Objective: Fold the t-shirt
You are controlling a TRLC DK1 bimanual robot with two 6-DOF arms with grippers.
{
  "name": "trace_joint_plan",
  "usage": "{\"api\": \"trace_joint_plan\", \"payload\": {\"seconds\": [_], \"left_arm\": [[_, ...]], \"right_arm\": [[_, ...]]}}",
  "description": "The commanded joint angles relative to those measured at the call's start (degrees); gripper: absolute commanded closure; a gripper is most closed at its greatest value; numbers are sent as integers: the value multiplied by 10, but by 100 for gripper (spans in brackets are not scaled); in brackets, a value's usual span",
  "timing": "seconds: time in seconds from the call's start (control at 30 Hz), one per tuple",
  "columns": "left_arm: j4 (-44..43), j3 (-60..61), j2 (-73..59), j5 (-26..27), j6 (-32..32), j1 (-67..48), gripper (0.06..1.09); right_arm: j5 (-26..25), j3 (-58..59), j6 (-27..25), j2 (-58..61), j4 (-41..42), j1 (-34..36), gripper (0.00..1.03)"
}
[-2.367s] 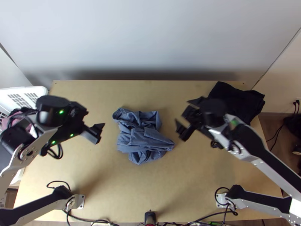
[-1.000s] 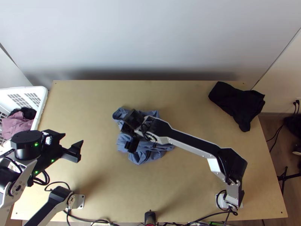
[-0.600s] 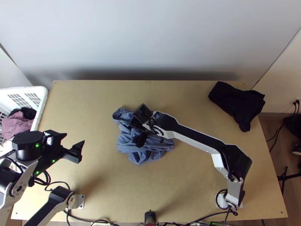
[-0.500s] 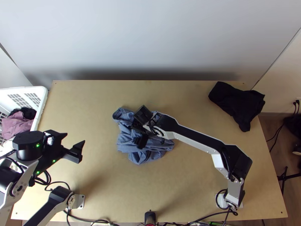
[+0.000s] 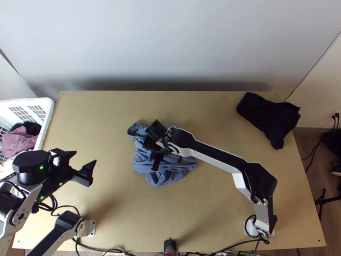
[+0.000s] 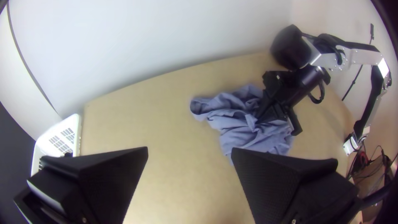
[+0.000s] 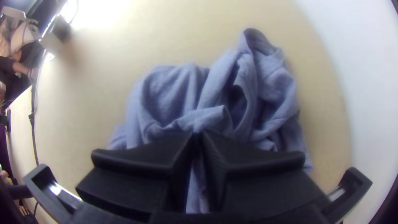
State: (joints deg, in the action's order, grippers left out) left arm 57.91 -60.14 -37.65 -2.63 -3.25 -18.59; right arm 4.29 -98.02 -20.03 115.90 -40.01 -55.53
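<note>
- Pale wooden tabletop (image 5: 213, 213), seen from above, with a blue-grey t-shirt (image 5: 174, 165) bunched near its middle, full of creases and loose folds, with a rounded loop of fabric (sleeve or neckline, impossible to tell) at its far left corner.
- Over the t-shirt, right end effector (image 5: 152, 150), at the tip of an arm stretched across from the lower right; clenched on a gathered pinch of cloth, with fingertips (image 7: 182, 143) nearly together and small folds bunched around them.
- Over the left part of the tabletop, well apart from the t-shirt, left end effector (image 5: 85, 158); released, with a wide gap between its fingers and nothing in its grasp.
- At the far right corner, a black garment (image 5: 269, 117) in a loose heap.
- Beside the left edge, a white basket (image 5: 48, 107) with mauve cloth (image 5: 18, 142) and black cloth (image 5: 32, 127) inside.
</note>
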Motion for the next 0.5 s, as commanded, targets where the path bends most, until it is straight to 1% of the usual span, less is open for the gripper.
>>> {"api": "trace_joint_plan", "payload": {"seconds": [0.0, 0.23, 0.37, 0.47], "left_arm": [[3, 5, 6, 0, -1, -1, 11], [-25, 13, -8, 1, 0, -13, 11], [-34, 14, -16, 3, -1, -19, 11], [-39, 23, -23, 3, -15, -26, 11]], "right_arm": [[13, -31, -5, -8, -17, 2, 100], [0, -38, -5, -88, -46, 37, 100], [-29, -36, -20, -141, -50, 67, 100], [-65, -42, -51, -175, -51, 78, 100]]}}
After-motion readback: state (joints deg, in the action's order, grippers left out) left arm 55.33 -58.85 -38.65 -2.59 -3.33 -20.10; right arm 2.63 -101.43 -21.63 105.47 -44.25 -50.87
